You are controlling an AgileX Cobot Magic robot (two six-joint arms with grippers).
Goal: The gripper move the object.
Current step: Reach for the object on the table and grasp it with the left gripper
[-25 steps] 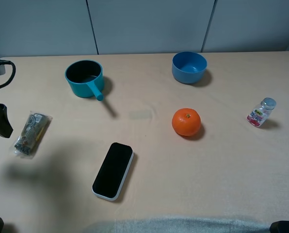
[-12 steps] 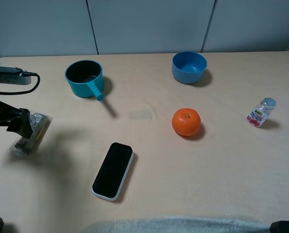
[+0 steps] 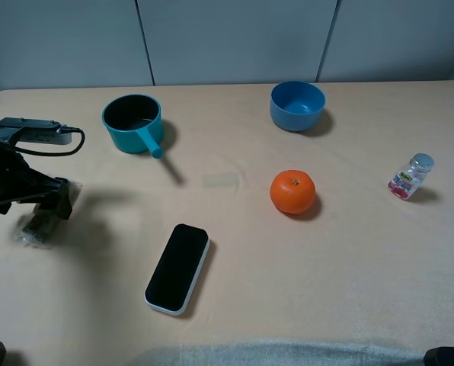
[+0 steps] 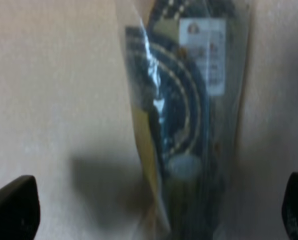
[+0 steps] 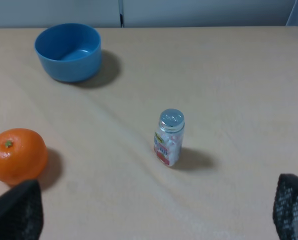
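My left pincer [image 4: 154,212] hangs spread wide astride the packet [image 4: 189,115], left on the worktop [image 3: 303,297]; crinkly plastic could squirm free if I pinch off-centre.

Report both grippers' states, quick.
Left gripper: open, fingers either side of the packet, not gripping it.
Right gripper: open, empty.

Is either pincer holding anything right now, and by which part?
Nothing is held. The left pincer stands open over the packet; the right pincer is open too.
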